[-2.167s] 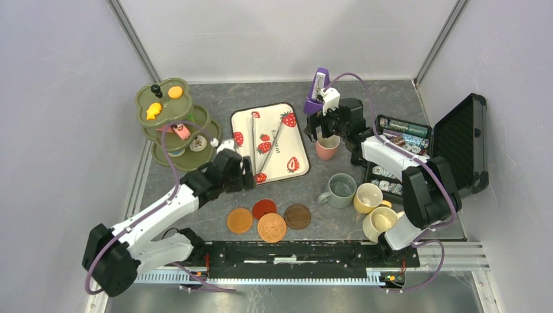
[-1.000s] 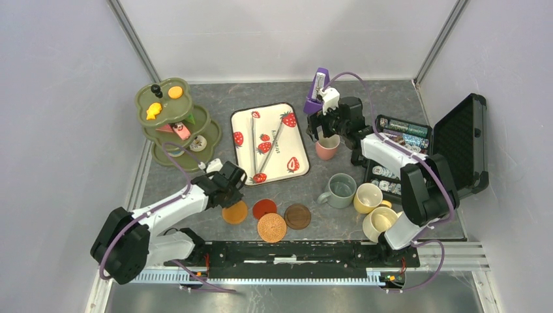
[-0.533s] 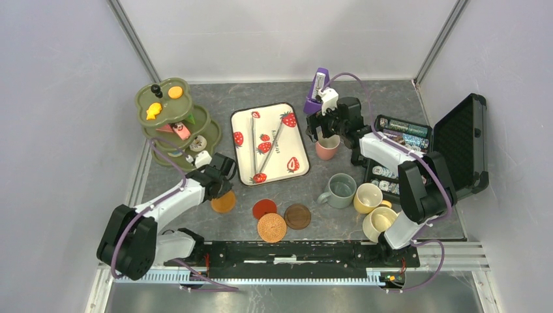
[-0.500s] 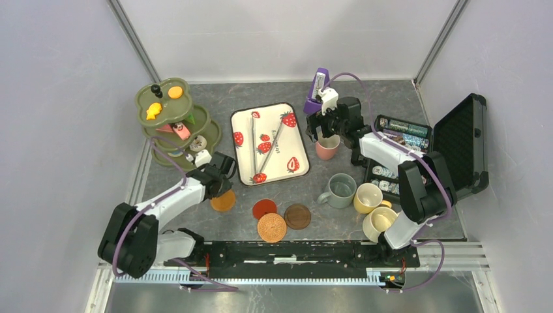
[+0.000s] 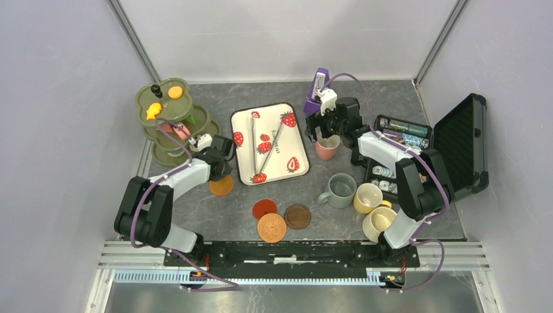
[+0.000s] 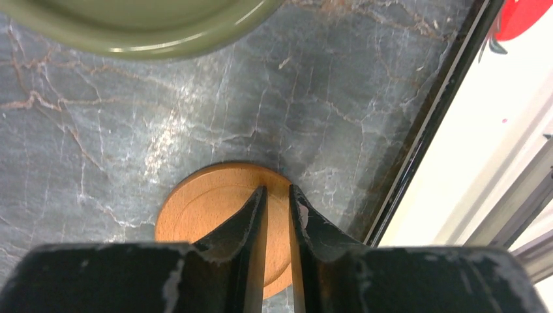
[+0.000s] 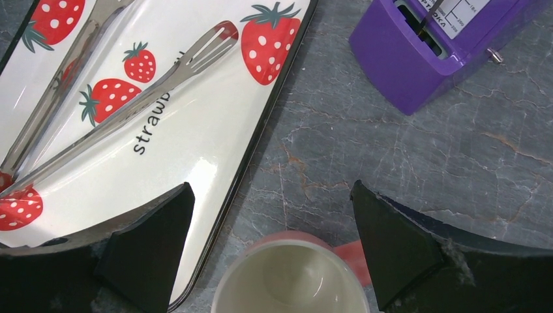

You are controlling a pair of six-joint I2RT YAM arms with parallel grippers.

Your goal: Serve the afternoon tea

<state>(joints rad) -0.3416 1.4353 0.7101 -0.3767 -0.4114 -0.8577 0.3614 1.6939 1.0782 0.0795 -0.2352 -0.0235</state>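
Left gripper [image 6: 277, 190], jaws narrow with tips on the orange coaster [image 6: 202, 215], has dragged it from the other coasters [image 5: 272, 227] toward the stand [image 6: 130, 29] ahead: place-setting likely begun.

The left gripper [image 6: 277, 190], jaws almost together, tips onto an orange coaster [image 6: 202, 212] lying on the grey surface [image 6: 98, 130]. Beyond the coaster is the olive stand [image 6: 130, 32]; right of it, a tray [image 6: 482, 130].

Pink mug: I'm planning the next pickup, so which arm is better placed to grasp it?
Right, most likely. The right gripper hangs open just above the pink mug. The left gripper is across the strawberry tray, nearly closed over the orange coaster.
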